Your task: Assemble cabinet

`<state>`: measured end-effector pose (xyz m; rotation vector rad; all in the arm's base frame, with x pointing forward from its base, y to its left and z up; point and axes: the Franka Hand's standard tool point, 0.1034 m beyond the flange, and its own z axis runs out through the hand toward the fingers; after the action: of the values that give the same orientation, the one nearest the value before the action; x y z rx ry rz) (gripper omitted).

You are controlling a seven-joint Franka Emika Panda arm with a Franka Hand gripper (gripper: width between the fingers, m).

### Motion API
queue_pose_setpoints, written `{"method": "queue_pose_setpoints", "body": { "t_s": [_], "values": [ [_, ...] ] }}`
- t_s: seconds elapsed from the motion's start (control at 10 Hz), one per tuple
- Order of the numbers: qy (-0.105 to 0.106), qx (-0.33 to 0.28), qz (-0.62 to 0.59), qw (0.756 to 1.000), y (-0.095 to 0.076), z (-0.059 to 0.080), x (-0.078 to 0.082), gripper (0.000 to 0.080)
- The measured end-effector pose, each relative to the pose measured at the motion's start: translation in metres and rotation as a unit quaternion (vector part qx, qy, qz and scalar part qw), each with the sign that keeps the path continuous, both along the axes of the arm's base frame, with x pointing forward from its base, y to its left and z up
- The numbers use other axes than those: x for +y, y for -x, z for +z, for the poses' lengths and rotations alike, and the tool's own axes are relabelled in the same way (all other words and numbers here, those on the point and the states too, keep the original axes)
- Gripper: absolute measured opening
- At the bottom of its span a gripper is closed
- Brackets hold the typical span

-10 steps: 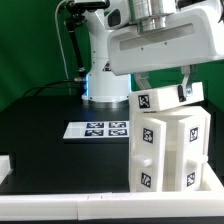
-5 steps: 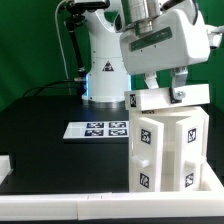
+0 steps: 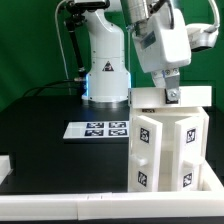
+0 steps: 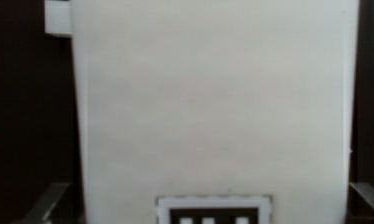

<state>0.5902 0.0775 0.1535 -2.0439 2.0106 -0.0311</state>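
Observation:
The cabinet (image 3: 165, 150) is a tall white tagged body standing upright at the front of the exterior view's right. A flat white top panel (image 3: 192, 97) lies across its top. My gripper (image 3: 166, 95) comes down from above and is shut on this panel, one finger (image 3: 172, 96) showing at its front edge. In the wrist view the panel (image 4: 202, 100) fills the space between my two fingers (image 4: 52, 205), with a marker tag (image 4: 214, 212) at its near end. The far finger is hidden in the exterior view.
The marker board (image 3: 100, 129) lies flat on the black table behind and left of the cabinet. The arm's white base (image 3: 102, 75) stands behind it. A small white part (image 3: 4, 166) sits at the far left edge. A white rim (image 3: 70, 207) runs along the front.
My gripper and wrist have turned about the vertical, swinging toward the exterior view's right. The top panel turned with them, from skewed with its tag showing to square on the cabinet.

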Motion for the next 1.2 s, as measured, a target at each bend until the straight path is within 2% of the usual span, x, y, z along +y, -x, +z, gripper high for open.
{"method": "queue_pose_setpoints", "body": {
  "t_s": [0.4,0.6,0.8,0.9,1.0,1.1,1.2],
  "values": [
    [-0.041,0.019,-0.119,0.992,0.000,0.001,0.004,0.0558],
    [-0.075,0.035,-0.221,0.972,-0.001,0.001,0.011,0.0558],
    [-0.086,0.041,-0.252,0.963,-0.001,0.001,0.012,0.0558],
    [-0.083,0.038,-0.236,0.967,-0.001,0.001,0.012,0.0558],
    [-0.083,0.034,-0.227,0.970,-0.001,0.004,0.012,0.0741],
    [-0.085,0.030,-0.221,0.971,-0.001,0.008,0.012,0.0741],
    [-0.089,0.025,-0.218,0.972,-0.002,0.014,0.012,0.0787]
  ]
}}
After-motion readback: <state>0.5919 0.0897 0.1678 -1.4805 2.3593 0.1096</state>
